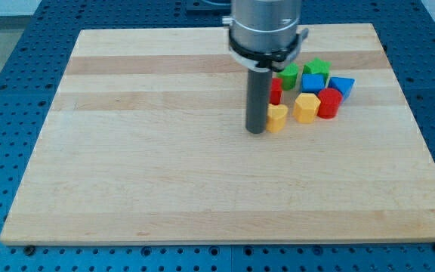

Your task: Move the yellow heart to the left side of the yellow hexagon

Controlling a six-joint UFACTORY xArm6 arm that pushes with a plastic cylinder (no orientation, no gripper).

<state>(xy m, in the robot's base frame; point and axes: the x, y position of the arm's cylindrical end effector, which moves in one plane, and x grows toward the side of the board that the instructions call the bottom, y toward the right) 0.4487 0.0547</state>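
The yellow heart (277,118) lies on the wooden board, a little left of the yellow hexagon (306,108), with a small gap between them. My tip (256,131) touches the heart's left side. The rod rises from there and hides most of the red star (276,92) behind it.
A cluster sits to the right of the rod: a green block (288,75), a green star (317,68), a blue cube (313,83), a blue block (342,86) and a red block (328,103). The board's right edge (414,113) lies beyond them.
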